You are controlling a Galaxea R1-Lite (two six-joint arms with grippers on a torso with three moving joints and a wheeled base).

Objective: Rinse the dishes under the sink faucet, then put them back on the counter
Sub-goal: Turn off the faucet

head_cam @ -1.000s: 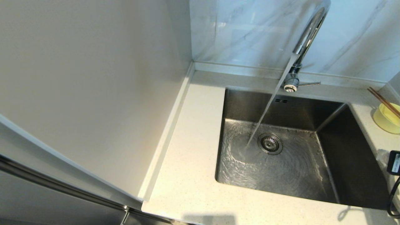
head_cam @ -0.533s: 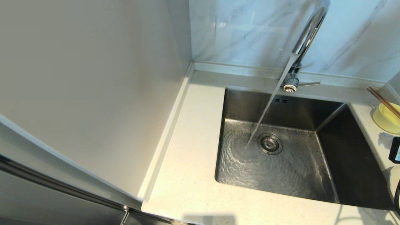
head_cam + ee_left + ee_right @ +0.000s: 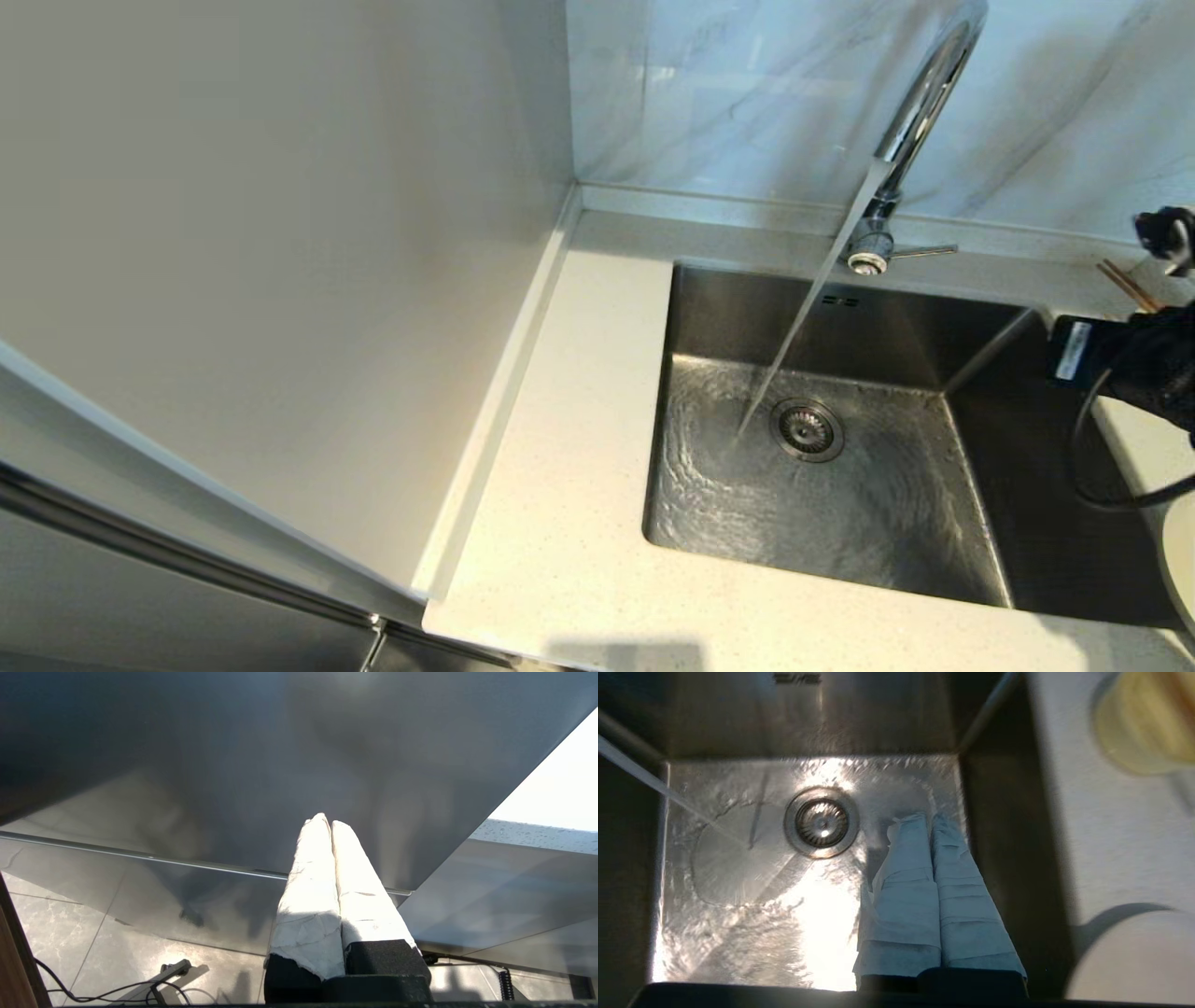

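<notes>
Water runs from the chrome sink faucet (image 3: 920, 103) into the steel sink (image 3: 840, 308) beside its drain (image 3: 807, 429). My right gripper (image 3: 924, 819) hangs shut and empty over the right part of the basin, near the drain (image 3: 822, 822). The pale yellow bowl (image 3: 1139, 723) stands on the counter (image 3: 1101, 849) to the sink's right, with the white plate (image 3: 1134, 956) nearer to me. In the head view my right arm (image 3: 1139, 364) hides the bowl; only the chopsticks' brown tips (image 3: 1125, 285) show behind it. My left gripper (image 3: 325, 821) is shut and empty, parked beside the counter.
A tall pale panel (image 3: 280, 280) walls off the counter's left side. The grey-veined marble wall (image 3: 747, 93) stands behind the faucet, whose lever (image 3: 920, 250) points right. A broad strip of counter (image 3: 560, 523) lies left of the sink. A steel cabinet front (image 3: 233, 765) faces the left gripper.
My right arm has swung from the near right edge up and back over the sink's right rim, now covering the bowl. Its jaws have closed. Water keeps running.
</notes>
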